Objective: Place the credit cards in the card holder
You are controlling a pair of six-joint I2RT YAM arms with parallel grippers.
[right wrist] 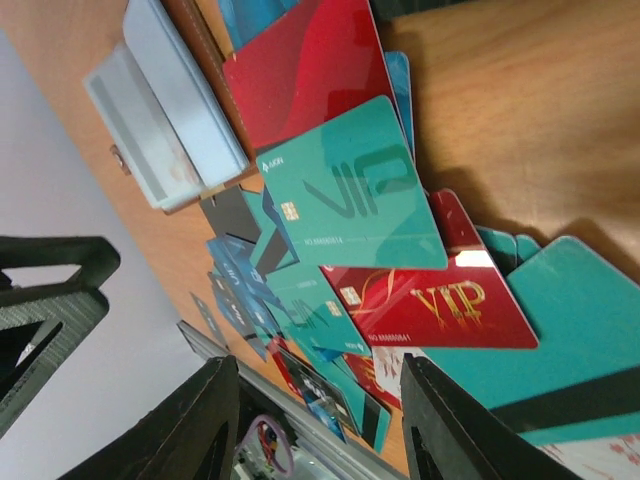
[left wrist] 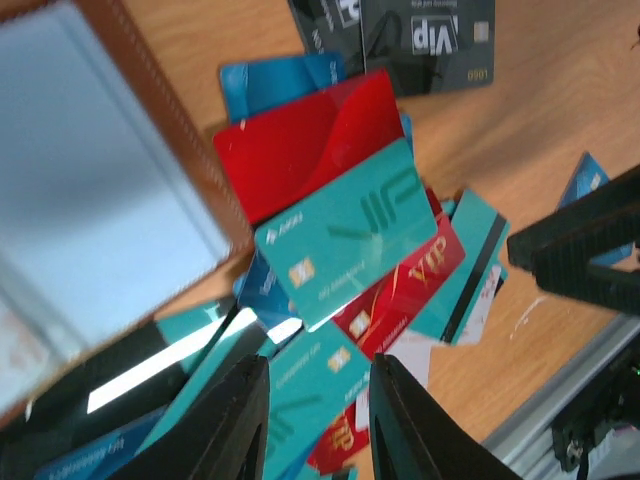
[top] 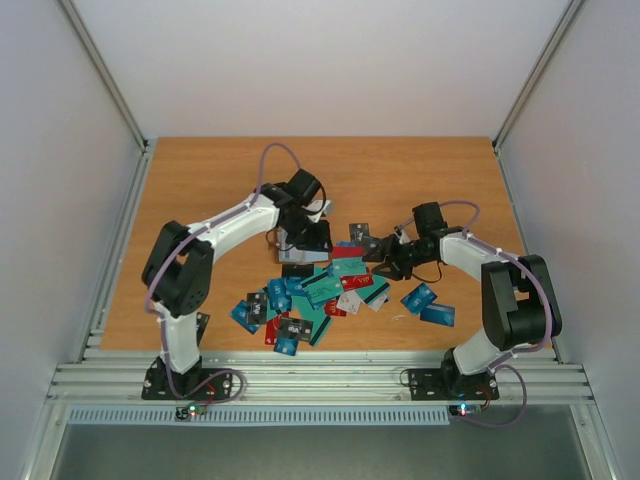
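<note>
Brown-rimmed card holder (left wrist: 165,115) lies on the table (left wrist: 560,130), credit cards (left wrist: 350,235) heaped against its edge | left gripper (left wrist: 318,425) just beside the holder, above the cards, jaws apart, empty | right gripper (right wrist: 320,425) across the heap from the holder, jaws apart, empty

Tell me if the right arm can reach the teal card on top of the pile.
Probably yes. The teal card lies uppermost, overlapping a plain red card, with nothing covering it, and the right pincer hovers open close by.
</note>
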